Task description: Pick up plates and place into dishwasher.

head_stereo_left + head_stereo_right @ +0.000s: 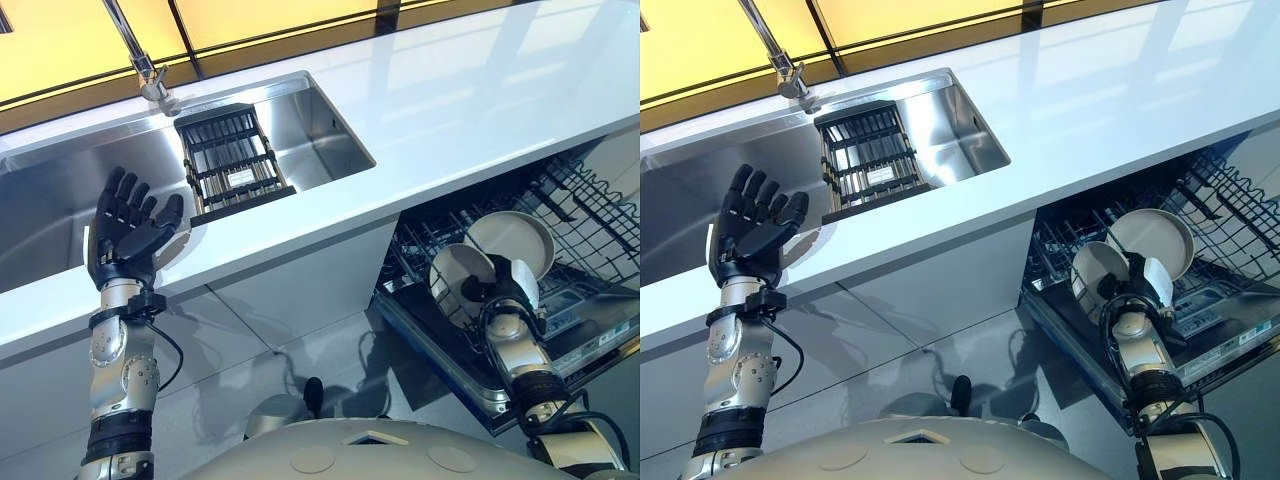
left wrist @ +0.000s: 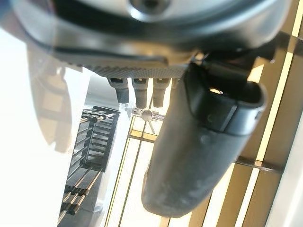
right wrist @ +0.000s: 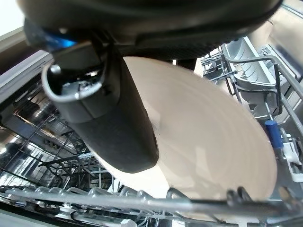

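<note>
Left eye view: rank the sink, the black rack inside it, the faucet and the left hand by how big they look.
1. Sink, largest.
2. Black rack.
3. Left hand, looking close to the rack in size; it may be nearer the camera, so that order is unsure.
4. Faucet, smallest, cut off by the top edge.

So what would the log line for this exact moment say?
right hand: holding plate in dishwasher rack | left hand: open, raised by sink | second plate: racked

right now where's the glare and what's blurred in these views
Left eye view: window glare washes over the white counter and glints in the sink. Right wrist view: the plate and thumb are soft-focus. Left wrist view: the left hand is blurred, backlit.
</note>
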